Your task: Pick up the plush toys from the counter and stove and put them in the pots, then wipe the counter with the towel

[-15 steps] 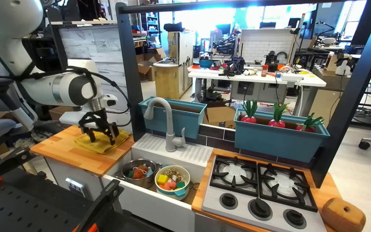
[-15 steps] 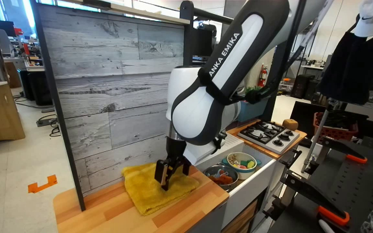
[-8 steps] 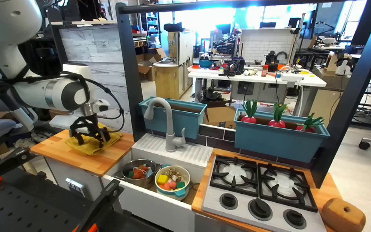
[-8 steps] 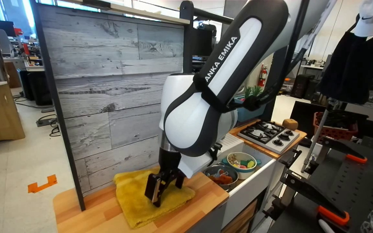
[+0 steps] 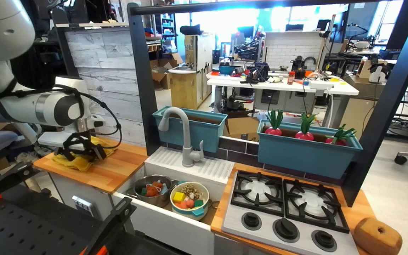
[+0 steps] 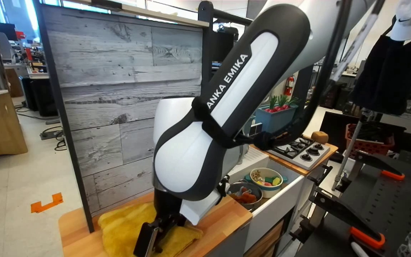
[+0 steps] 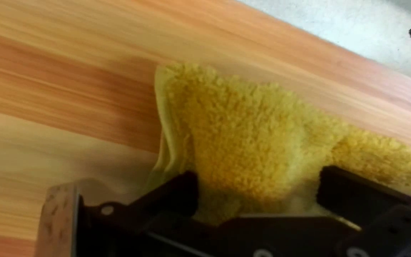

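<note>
Tan butcher-block surface has a fluffy yellow cloth towel right under the wide-spread black fingers, so press-and-drag should work imo.

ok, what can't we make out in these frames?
Counter under the towel: all views, covered by it.
Bottoms of the steel pot and cream pot: both exterior views, hidden by plush toys and walls.
Base of the arm: both exterior views, frame edges cut it off.
Gripper finger detail: wrist view, dark and blurred.
</note>
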Tool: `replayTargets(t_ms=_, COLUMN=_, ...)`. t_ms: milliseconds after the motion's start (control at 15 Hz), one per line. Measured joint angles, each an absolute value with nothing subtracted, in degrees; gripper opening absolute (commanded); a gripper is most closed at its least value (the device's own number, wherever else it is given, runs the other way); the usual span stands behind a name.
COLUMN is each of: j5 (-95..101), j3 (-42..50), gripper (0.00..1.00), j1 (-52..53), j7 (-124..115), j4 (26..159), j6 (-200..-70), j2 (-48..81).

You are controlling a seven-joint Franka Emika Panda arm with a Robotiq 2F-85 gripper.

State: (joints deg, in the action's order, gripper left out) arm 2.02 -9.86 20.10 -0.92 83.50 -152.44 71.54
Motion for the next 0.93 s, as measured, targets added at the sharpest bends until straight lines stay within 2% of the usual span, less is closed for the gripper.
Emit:
replayTargets(t_ms=333, j5=3.1, j3=-8.1, gripper=1.00, j1=24.0, j7=-1.1, j4=82.2, j6=-152.1, j2=71.8)
replayTargets(t_ms=733, j5=4.3, j3=4.3, gripper=1.00, j1=22.8, j7=-6.3, j4=86.3, j6=-150.2, j2=66.2)
replayTargets(t_ms=933, j5=4.3, j3=2.9, gripper=1.00, j1=19.7, j7=-6.3, j4=86.9, j6=-149.4, j2=65.4)
